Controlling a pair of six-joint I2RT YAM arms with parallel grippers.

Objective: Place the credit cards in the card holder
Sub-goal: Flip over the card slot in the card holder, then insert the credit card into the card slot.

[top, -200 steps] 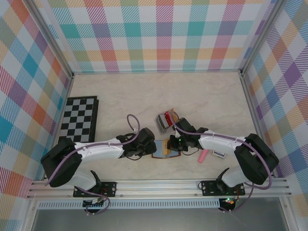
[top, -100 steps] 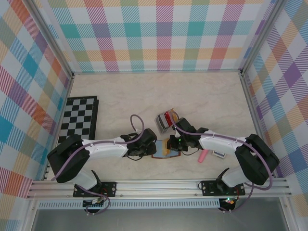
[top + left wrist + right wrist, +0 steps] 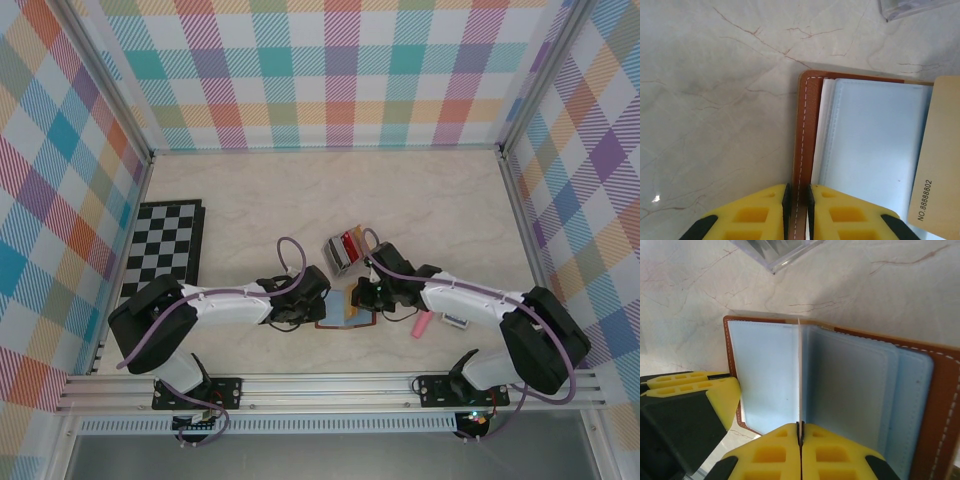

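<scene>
Card holder (image 3: 336, 312) lies open on the table (image 3: 300, 200), between the left gripper (image 3: 318, 305) and the right gripper (image 3: 366, 300) and near the clear rack (image 3: 345, 250).

Left wrist view: the jaws are narrow and clamp the holder's brown cover edge (image 3: 802, 150). A beige credit card (image 3: 938, 160) stands over the pale blue slots.

Right wrist view: the yellow fingers (image 3: 840, 450) are pressed together, pinching that card edge-on (image 3: 799, 375) above the holder's centre fold.
</scene>
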